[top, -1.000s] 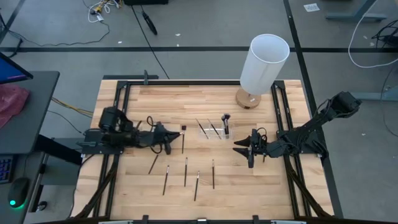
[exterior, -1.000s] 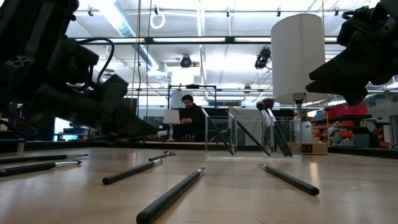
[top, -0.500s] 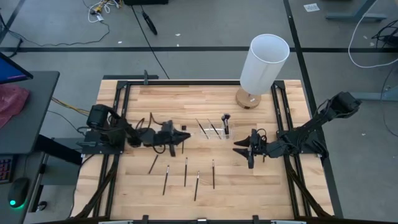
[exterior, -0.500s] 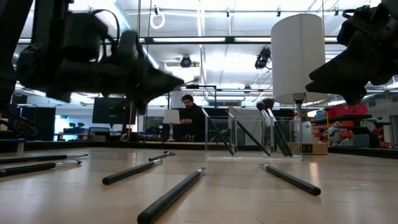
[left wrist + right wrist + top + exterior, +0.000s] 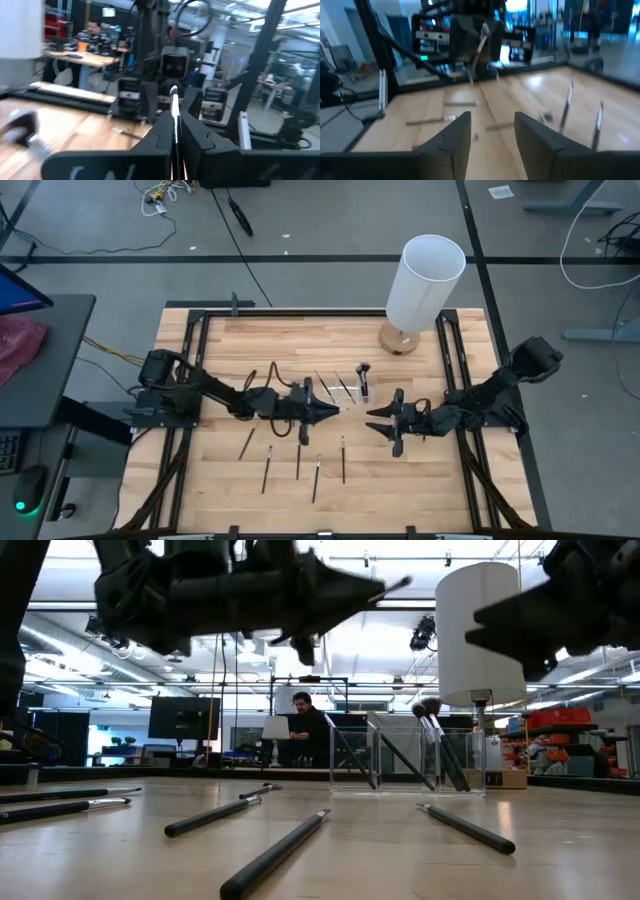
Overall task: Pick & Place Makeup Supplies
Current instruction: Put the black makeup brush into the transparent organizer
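Since a second ago, the left gripper (image 5: 333, 411) has been carried from the table's left part toward the middle and raised well above the wood, and the right gripper (image 5: 378, 421) has been shifted slightly toward it.

On the wood, four brushes (image 5: 298, 456) are laid in a loose row near the front edge, with a fifth brush (image 5: 246, 444) lying slanted just to their left – all apart from one another. In the low view, these are seen as dark handles lying flat on the table (image 5: 560, 860).

Over the table's middle, the left gripper is clenched on a brush (image 5: 174, 115); its pale tip is seen sticking out past the fingers in the left wrist view, and in the low view the brush (image 5: 385, 587) is held high, pointing toward the right arm. Whether any other brush is touched cannot be told.

Just behind the gap between the two grippers, the clear holder (image 5: 345, 389) is stood on the wood with several brushes leaning inside it – dark handles slanted, two bushy heads up.

Right of the middle, the right gripper is held above the table with its fingers (image 5: 451, 137) spread apart and nothing between them, facing the left gripper.

At the back right, the white lamp (image 5: 424, 285) is stood on its round wooden base.
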Available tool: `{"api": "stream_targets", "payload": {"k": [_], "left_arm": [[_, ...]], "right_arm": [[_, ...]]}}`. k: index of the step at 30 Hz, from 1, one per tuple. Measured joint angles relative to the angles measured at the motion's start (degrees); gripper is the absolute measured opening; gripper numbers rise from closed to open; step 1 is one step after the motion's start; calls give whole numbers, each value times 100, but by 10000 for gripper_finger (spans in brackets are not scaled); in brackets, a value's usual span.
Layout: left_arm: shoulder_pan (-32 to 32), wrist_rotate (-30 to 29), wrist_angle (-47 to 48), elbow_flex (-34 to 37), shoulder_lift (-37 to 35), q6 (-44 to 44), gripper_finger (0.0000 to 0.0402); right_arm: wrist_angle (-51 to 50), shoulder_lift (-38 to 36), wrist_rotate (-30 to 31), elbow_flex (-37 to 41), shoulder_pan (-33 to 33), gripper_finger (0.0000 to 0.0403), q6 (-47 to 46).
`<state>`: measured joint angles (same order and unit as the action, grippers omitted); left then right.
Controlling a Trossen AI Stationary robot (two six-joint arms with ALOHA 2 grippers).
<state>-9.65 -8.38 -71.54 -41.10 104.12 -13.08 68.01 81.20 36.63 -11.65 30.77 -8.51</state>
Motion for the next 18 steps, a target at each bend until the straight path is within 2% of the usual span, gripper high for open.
{"api": "stream_targets", "payload": {"k": [3, 6, 11, 18], "left_arm": [[0, 216, 112, -234, 0, 27, 16], [0, 378, 121, -372, 0, 24, 18], [-21, 481, 287, -559, 0, -1, 15], [-92, 483, 438, -629, 0, 26, 18]], "right_arm": [[856, 324, 39, -37, -51, 155, 450], [1275, 481, -107, -154, -154, 155, 844], [1310, 501, -781, -545, -387, 155, 1432], [1059, 501, -1066, -1015, -554, 155, 1917]]}}
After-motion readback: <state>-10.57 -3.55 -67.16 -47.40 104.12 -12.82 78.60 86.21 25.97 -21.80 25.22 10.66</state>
